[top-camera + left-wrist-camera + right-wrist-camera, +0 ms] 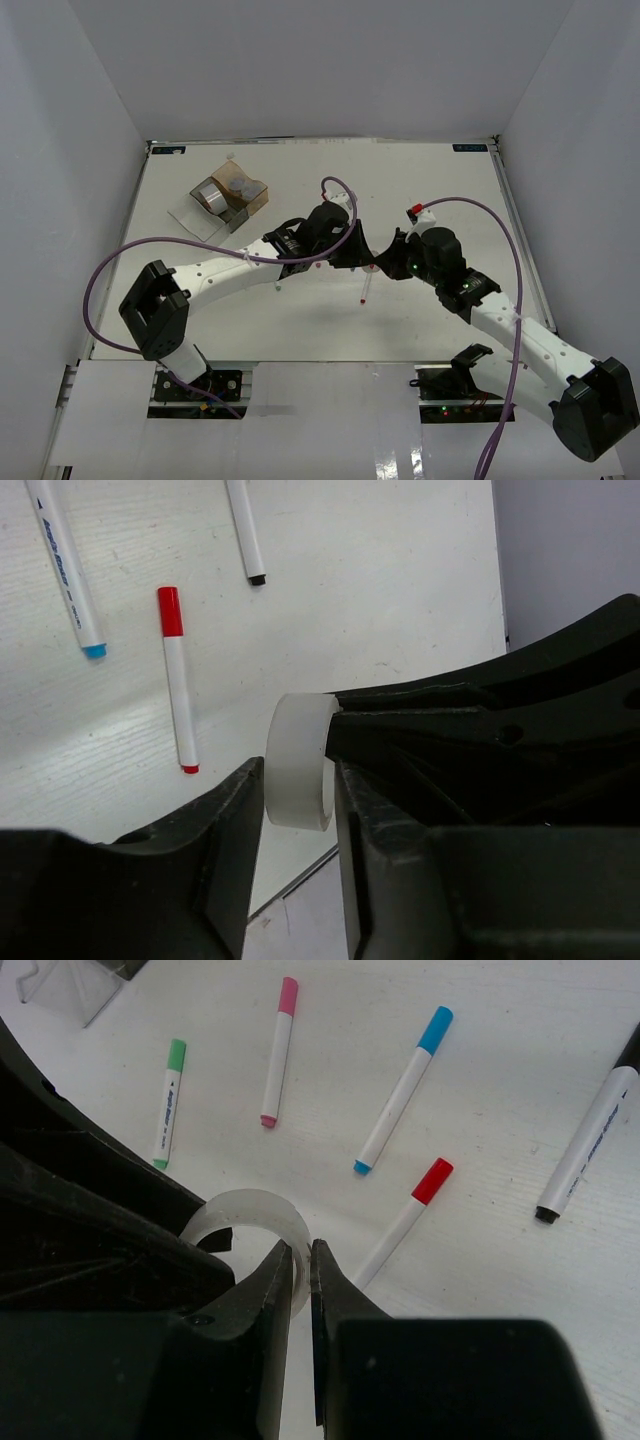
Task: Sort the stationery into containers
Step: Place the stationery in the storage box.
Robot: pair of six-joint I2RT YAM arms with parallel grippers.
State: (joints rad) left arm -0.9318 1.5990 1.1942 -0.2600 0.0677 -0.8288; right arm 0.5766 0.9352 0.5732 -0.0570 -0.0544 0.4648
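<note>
A small clear tape roll (298,765) hangs above the table between both grippers. My right gripper (302,1255) is shut on the roll's thin wall (250,1208). My left gripper (300,780) has its fingers closing in on the roll's two flat faces. In the top view the two grippers (360,258) (388,264) meet mid-table with the roll showing between their fingertips. Green (168,1105), pink (279,1050), blue (403,1090), red (400,1225) and black (590,1145) capped markers lie loose on the table below. The containers (230,200) stand at the back left.
The amber box (250,190) holds a small round tub, and a silvery tape ring (209,195) sits in the box next to it. A red marker (366,288) shows just below the grippers. White walls enclose the table on three sides.
</note>
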